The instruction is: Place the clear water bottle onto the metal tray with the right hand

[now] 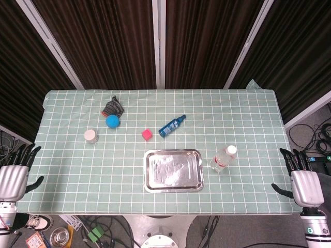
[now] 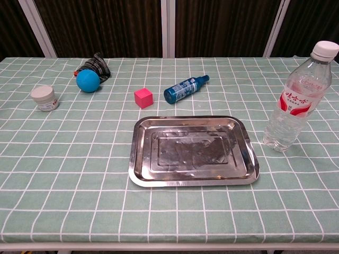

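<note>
Clear water bottle (image 2: 296, 98) stands upright, cap up, beside tray (image 2: 193, 177); right hand (image 1: 305, 183) released.

Surface: table under green checked cloth (image 1: 243, 113).
On it: rectangular metal tray (image 1: 150, 178), clear water bottle (image 1: 223, 159), blue spray bottle (image 1: 171, 125), pink cube (image 1: 147, 135), blue ball (image 1: 113, 121), white jar (image 1: 91, 136), striped cloth bundle (image 1: 113, 107).

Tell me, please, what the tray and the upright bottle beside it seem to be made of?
Tray: looks like polished metal, its mirror-like surface showing smudgy reflections. Water bottle: apparently clear thin plastic, see-through, with a white cap and red label.
</note>
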You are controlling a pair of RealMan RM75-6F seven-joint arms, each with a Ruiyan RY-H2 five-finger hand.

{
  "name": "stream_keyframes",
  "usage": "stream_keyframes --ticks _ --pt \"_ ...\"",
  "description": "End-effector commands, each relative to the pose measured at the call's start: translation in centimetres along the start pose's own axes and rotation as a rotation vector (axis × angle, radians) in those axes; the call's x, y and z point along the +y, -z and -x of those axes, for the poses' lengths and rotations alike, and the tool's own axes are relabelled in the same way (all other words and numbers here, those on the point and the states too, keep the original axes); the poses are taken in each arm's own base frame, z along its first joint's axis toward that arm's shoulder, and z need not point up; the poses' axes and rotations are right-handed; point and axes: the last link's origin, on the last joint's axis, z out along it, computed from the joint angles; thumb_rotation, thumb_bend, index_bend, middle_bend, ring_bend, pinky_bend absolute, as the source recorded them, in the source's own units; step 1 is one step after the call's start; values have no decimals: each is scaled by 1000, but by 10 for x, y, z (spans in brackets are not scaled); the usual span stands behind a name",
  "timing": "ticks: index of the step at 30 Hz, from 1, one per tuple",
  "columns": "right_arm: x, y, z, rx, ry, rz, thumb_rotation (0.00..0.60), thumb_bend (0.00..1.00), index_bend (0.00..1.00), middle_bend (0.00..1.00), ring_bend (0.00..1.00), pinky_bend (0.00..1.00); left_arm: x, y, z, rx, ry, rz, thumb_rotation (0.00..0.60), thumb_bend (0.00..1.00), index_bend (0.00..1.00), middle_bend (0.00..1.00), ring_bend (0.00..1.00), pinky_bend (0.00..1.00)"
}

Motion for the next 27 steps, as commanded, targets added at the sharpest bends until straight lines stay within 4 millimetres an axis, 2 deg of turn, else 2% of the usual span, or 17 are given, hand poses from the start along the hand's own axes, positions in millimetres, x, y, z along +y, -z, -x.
stream_keyframes --ticks 1,6,9,12,15,16,19,22,27 --pt "0 0 0 -1 0 0 600 19 61 115 0 0 0 0 1 -1 1 1 600 230 162 180 87 190" --pt "-3 3 1 -7 -42 -6 600 18 61 119 0 0 5 1 -1 5 4 18 600 230 162 180 87 190" --pt "-3 0 -2 9 -167 14 600 3 61 135 3 6 5 -1 -5 14 -5 23 600 230 162 180 87 190" --pt "-2 -8 -2 42 -420 53 600 0 61 174 39 59 4 -2 -6 12 5 11 600 230 162 180 87 190" --pt "-4 -10 3 19 -833 96 600 0 61 200 74 118 3 -1 -4 4 15 6 600 230 163 180 87 190" --pt "-2 -11 5 -8 -980 112 600 0 62 194 75 119 3 -1 -3 1 16 4 600 230 162 180 87 190" --pt "6 -14 14 -98 -1224 162 600 0 47 162 71 119 1 0 1 -7 24 -2 600 230 163 180 87 190" --pt "12 -15 26 -160 -1265 160 600 0 16 139 53 113 2 0 4 -15 22 6 600 230 162 180 87 190" --pt "4 -25 43 -204 -1240 91 600 0 9 124 17 65 0 -1 4 -2 11 12 600 230 162 180 87 190"
